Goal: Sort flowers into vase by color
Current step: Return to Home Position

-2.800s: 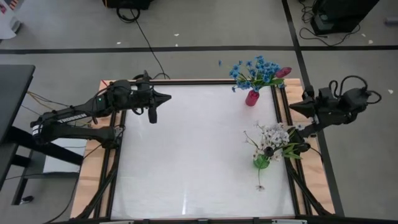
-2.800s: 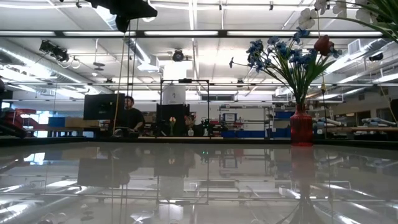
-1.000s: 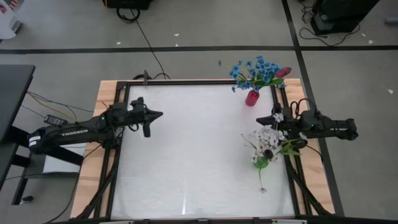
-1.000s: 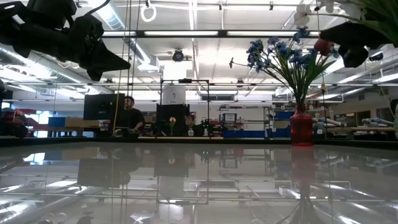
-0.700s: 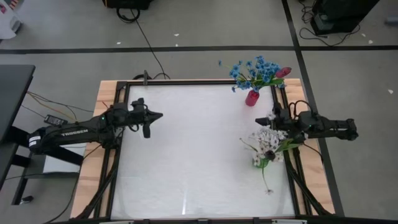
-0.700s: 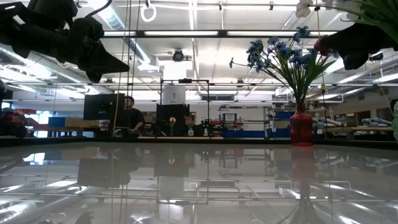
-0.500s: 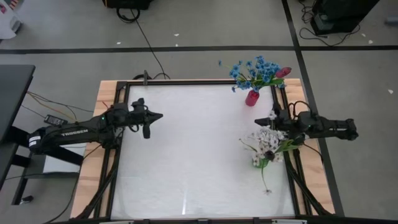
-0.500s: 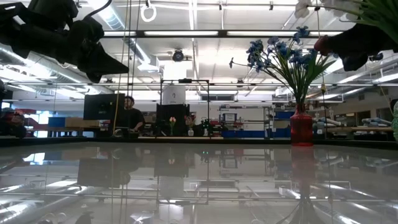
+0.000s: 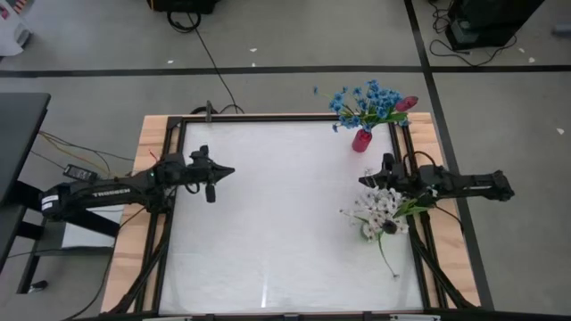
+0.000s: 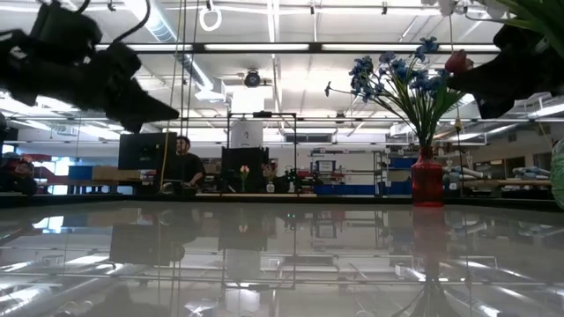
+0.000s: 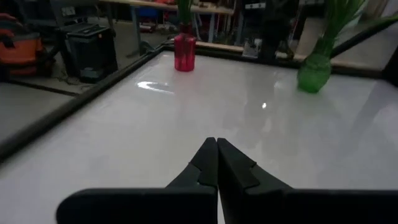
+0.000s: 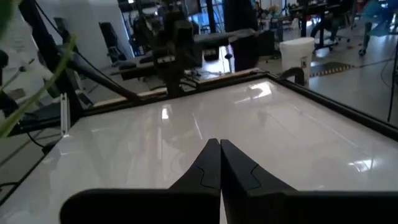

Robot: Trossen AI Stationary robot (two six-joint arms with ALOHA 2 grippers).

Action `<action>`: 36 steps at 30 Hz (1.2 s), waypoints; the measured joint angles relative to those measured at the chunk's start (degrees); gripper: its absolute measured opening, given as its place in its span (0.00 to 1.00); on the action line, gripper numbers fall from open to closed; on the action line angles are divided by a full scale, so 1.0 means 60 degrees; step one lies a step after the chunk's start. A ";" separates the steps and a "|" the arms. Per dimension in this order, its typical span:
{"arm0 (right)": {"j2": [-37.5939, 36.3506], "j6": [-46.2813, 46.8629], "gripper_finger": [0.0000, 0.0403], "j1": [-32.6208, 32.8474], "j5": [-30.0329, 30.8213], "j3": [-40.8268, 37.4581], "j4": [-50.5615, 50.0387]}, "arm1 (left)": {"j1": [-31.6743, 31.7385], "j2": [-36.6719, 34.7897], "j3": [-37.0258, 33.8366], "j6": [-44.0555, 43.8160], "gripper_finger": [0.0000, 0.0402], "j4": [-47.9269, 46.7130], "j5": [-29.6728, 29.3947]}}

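Observation:
A red vase (image 9: 360,140) stands at the table's far right and holds blue flowers (image 9: 361,100) and a red-pink bud (image 9: 406,103). Nearer, a green vase (image 9: 369,230) holds white flowers (image 9: 376,207); one thin stem (image 9: 389,259) leans out of it toward the near edge. My right gripper (image 9: 362,181) is shut and points level toward the table's left, just beyond the white flowers; its arm passes over their leaves. My left gripper (image 9: 230,169) is shut above the table's left part, with nothing in it. Both vases also show in the left wrist view (image 11: 185,53) (image 11: 314,71).
A black frame (image 9: 285,117) runs round the white table top, with wooden boards outside it. The middle and the left half of the table top (image 9: 277,241) are bare. In the low view a person (image 10: 183,163) sits far behind the table.
Both grippers have sunk toward the table, still shut. My right gripper has also reached farther toward the table's left, past the white flowers. The white bunch has shifted a little, and its leaning stem has swung toward the table's right edge.

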 joint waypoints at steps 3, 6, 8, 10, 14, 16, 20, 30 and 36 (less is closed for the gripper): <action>0.0000 0.0021 0.01 0.0000 -0.0054 -0.0217 0.0380 | -0.0022 -0.0007 -0.0970 -0.0814 0.01 0.1437 0.0128; 0.0009 0.0208 0.01 -0.0006 -0.0371 -0.0402 0.0449 | -0.0059 -0.0016 -0.1145 -0.1137 0.01 0.1408 0.0138; 0.0001 0.0161 0.01 -0.0015 -0.0484 -0.0409 0.0438 | -0.0121 0.0006 -0.1138 -0.0897 0.01 0.1419 0.0164; -0.0004 0.0097 0.01 -0.0025 -0.0563 -0.0409 0.0427 | -0.0137 -0.0006 -0.1138 -0.0633 0.01 0.1379 0.0192; -0.0004 0.0036 0.01 -0.0025 -0.0763 -0.0409 0.0416 | -0.0134 -0.0010 -0.1138 -0.0514 0.01 0.1455 0.0186; -0.0004 0.0036 0.02 -0.0025 -0.0771 -0.0409 0.0413 | -0.0132 -0.0012 -0.1138 -0.0574 0.01 0.1673 0.0315; -0.0004 0.0036 0.04 -0.0025 -0.0620 -0.0409 0.0413 | -0.0134 -0.0012 -0.1131 -0.0789 0.01 0.1773 0.0559; -0.0004 0.0033 0.06 -0.0025 -0.0654 -0.0409 0.0413 | -0.0134 0.0001 -0.1131 -0.1086 0.01 0.1779 0.0557; -0.0004 0.0036 0.07 -0.0025 -0.0654 -0.0409 0.0409 | -0.0134 0.0001 -0.1131 -0.1085 0.01 0.1780 0.0557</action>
